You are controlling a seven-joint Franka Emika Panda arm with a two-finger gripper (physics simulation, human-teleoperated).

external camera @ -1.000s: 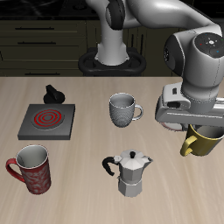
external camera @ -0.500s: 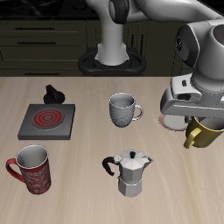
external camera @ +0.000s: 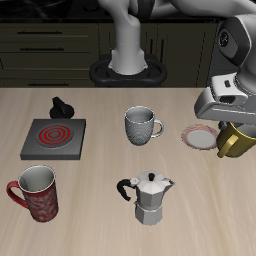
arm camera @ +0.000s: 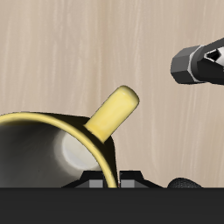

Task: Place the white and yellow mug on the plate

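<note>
Under the gripper (external camera: 236, 128), closed on its rim, the mug (external camera: 233, 144) hangs above the table, just beside the plate (external camera: 199, 137); center it over the plate, then lower it gently

No legible text, labels, brands, numbers or signs found on any item in either view; mug patterns carry no readable characters.

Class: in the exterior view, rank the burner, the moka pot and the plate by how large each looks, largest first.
1. The burner, widest by far.
2. The moka pot, though nearer the camera, which flatters it.
3. The plate, beside the gripper holding the white and yellow mug.
</note>
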